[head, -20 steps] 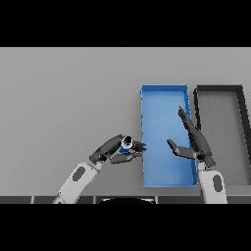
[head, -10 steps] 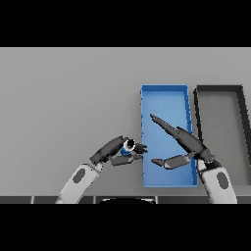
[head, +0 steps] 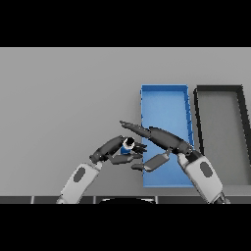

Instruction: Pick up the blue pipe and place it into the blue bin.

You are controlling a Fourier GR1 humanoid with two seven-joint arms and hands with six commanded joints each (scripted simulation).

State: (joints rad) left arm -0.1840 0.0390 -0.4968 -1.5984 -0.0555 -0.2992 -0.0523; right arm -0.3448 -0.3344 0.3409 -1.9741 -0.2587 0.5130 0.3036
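Observation:
The blue pipe is short, with a white ring end facing up. My left hand holds it in its curled fingers and thumb, just above the table, left of the blue bin. My right hand is open, its straight fingers reaching left over the bin's near part to the pipe, with the thumb below. Its fingertips are at the pipe; I cannot tell if they touch it.
A black bin stands right of the blue bin at the table's right side. The grey table stretches to the left and back.
My right hand has swung left from above the blue bin across its left side to the pipe. My left hand with the pipe has stayed in about the same place.

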